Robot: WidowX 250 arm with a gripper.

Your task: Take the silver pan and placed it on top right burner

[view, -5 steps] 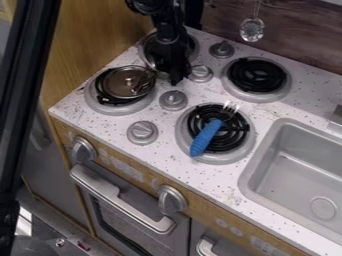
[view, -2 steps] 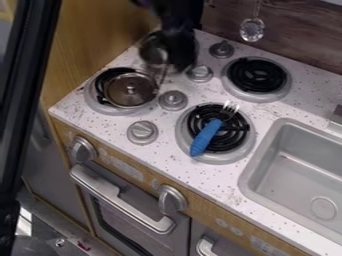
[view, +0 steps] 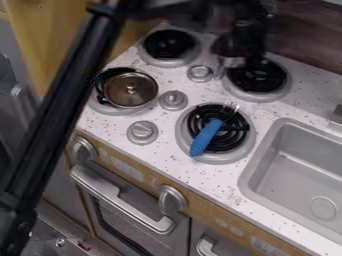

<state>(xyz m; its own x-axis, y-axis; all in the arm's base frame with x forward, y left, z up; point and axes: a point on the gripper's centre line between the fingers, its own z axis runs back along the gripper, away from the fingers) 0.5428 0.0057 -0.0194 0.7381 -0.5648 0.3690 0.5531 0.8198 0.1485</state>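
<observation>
Gripper: here it is at the far right of the stove, the black gripper (view: pixel 237 54) hanging down by the left part of the far right burner (view: pixel 257 80). It's pressed together, though blurred and dark against the black coils.
Silver pan: a blurred silvery piece, seemingly the silver pan (view: pixel 232 62), shows right at the gripper's underside, over or beside that burner's left rim. Whether it rests on the burner or hangs above it, I cannot tell, and most of its shape is hidden.
Far left burner: black coils in plain view inside a silver ring, and that's the far left burner (view: pixel 168 45).
Near left burner: over on the near left burner (view: pixel 105 108) sits a round brownish see-through lid (view: pixel 120 95), small knob up in the middle.
Near right burner: a fork with a blue handle (view: pixel 206 137) lies across the near right burner (view: pixel 228 158), handle to the near left, tines to the far right.
Knobs: silver knobs (view: pixel 174 100) stand on the speckled counter (view: pixel 187 170) between the left and right burners.
Sink: and at the right — the grey sink (view: pixel 267 132), set into the counter.
</observation>
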